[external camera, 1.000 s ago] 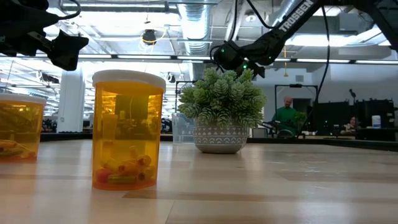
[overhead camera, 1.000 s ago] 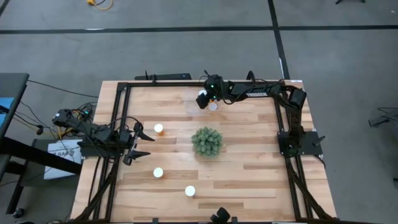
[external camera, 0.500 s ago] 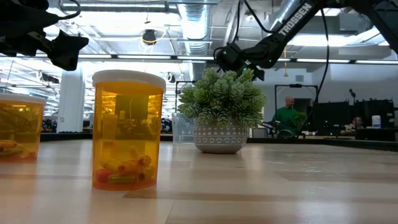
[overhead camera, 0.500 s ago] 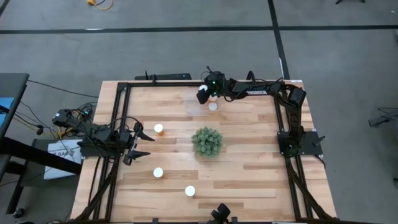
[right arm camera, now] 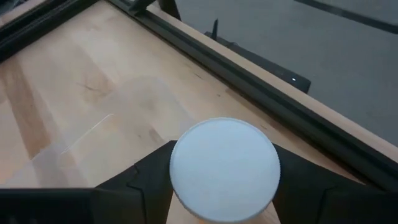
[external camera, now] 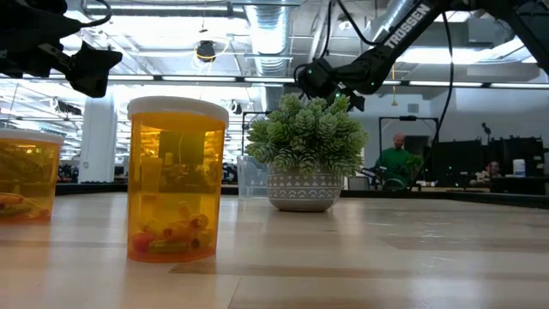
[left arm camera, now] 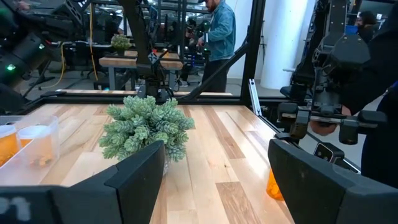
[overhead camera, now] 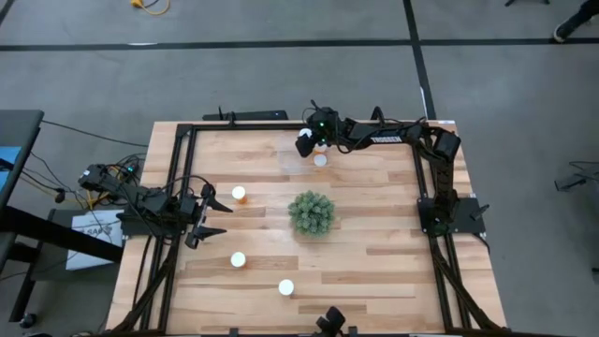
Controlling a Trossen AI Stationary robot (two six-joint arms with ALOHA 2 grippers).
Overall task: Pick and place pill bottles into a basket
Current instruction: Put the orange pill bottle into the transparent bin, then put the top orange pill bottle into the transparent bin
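Observation:
My right gripper (overhead camera: 304, 146) hangs over the table's far middle, above the clear basket (overhead camera: 296, 157), and is shut on a pill bottle whose white cap (right arm camera: 224, 165) fills its wrist view. Two other bottles stand at the basket's right end. Three more stand on the wood: one (overhead camera: 240, 194) by my left gripper and two (overhead camera: 238, 259) (overhead camera: 286, 287) toward the near edge. My left gripper (overhead camera: 222, 218) is open and empty at the table's left side, pointing at the green plant (overhead camera: 311, 212). My right gripper holds the pill bottle just under its white cap (right arm camera: 186, 186), pinched between the two fingers (right arm camera: 146, 174), one on either side. The fingers come from above, slanting down. The bottle stands upright, cap toward the wrist camera, lifted clear of the table.
The potted plant (external camera: 304, 150) stands mid-table between the arms. A black metal frame (overhead camera: 243, 124) runs along the table's edges. Two bottles (external camera: 176, 180) (external camera: 26, 176) stand close to the low camera. People show in the room beyond.
My right gripper has gone a little toward the table's far edge with the pill bottle and has then kept still.

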